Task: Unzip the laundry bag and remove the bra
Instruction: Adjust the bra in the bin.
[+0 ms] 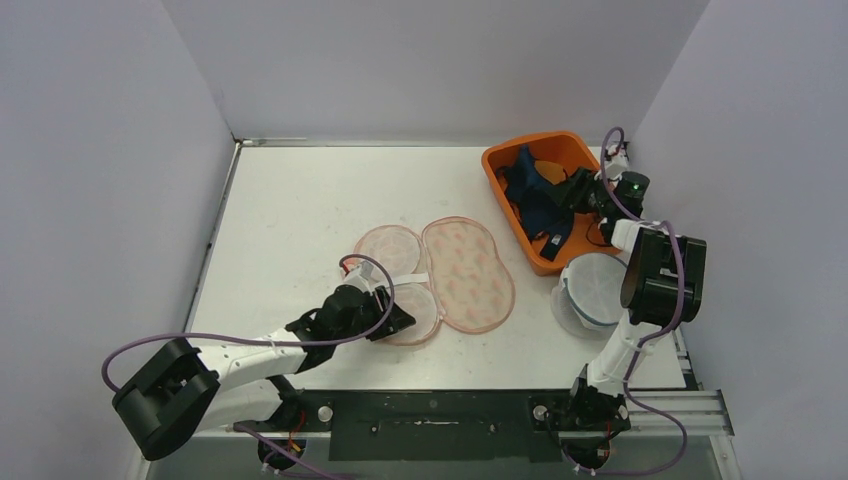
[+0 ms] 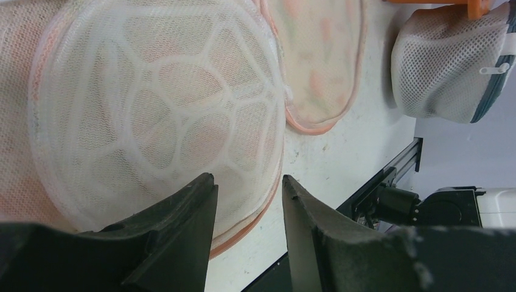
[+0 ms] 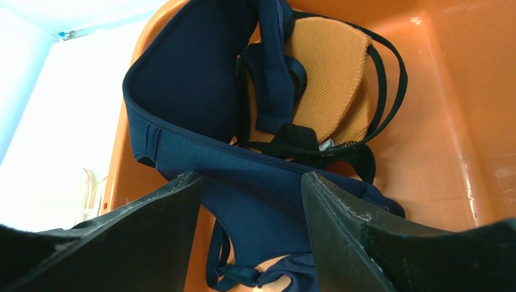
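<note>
Mesh fills the left wrist view. The laundry bag (image 2: 158, 109) lies unzipped and spread out on the worktop (image 2: 341, 164), with one of its white ribbed domes directly ahead of the left claw (image 2: 248, 179). That claw's two fingers stand apart, and the dome's pink-trimmed rim runs across the gap between them. I cannot tell whether either pad presses on the rim. From above, the left claw (image 1: 395, 320) sits at the near edge of the laundry bag (image 1: 465, 270), whose flat oval half lies beyond it and off to its right.

The right claw (image 3: 251, 176) hangs over the orange bin (image 3: 462, 121) with its fingers spread wide, closed on nothing. Straight below it lies the navy bra (image 3: 182, 79). One cup is draped up against the bin wall on the claw's left, and the band passes under the gap between the fingers. Just past the bra from the claw, an orange padded cup (image 3: 328, 73) with black straps rests in the same bin.

In the overhead view the right claw (image 1: 560, 192) is above the orange bin (image 1: 492, 165), well apart from the left claw, and the navy bra (image 1: 530, 195) lies inside the bin. Behind the right claw, towards its arm's base, a second mesh bag (image 1: 592, 285), white with a grey-blue band, stands on the worktop (image 1: 290, 220) just beside the bin.
</note>
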